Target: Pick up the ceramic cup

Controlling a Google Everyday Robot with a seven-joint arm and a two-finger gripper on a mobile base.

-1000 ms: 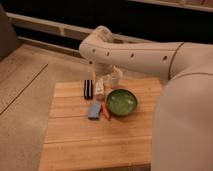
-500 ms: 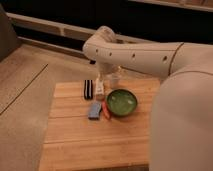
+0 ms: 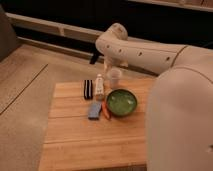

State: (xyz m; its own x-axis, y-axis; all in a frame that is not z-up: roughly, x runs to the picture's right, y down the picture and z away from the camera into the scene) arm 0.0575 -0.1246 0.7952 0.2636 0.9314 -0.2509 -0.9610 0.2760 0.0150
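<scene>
The ceramic cup [image 3: 115, 78] is small and pale off-white. It is near the table's far edge, just behind the green bowl [image 3: 121, 102] and right of the slim white bottle [image 3: 100, 85]. My gripper [image 3: 108, 66] hangs from the white arm [image 3: 135, 50] and is well above the cup, not touching it. The cup stands on the wood.
On the wooden table [image 3: 85, 140] lie a dark striped bar [image 3: 88, 89], a blue sponge-like block [image 3: 94, 110] and an orange carrot-like stick [image 3: 105, 110]. My white body [image 3: 180, 120] covers the table's right side. A dark wall runs behind.
The arm and gripper have shifted to the right at about the same height. The cup has stayed at nearly the same place. Nothing else moved.
</scene>
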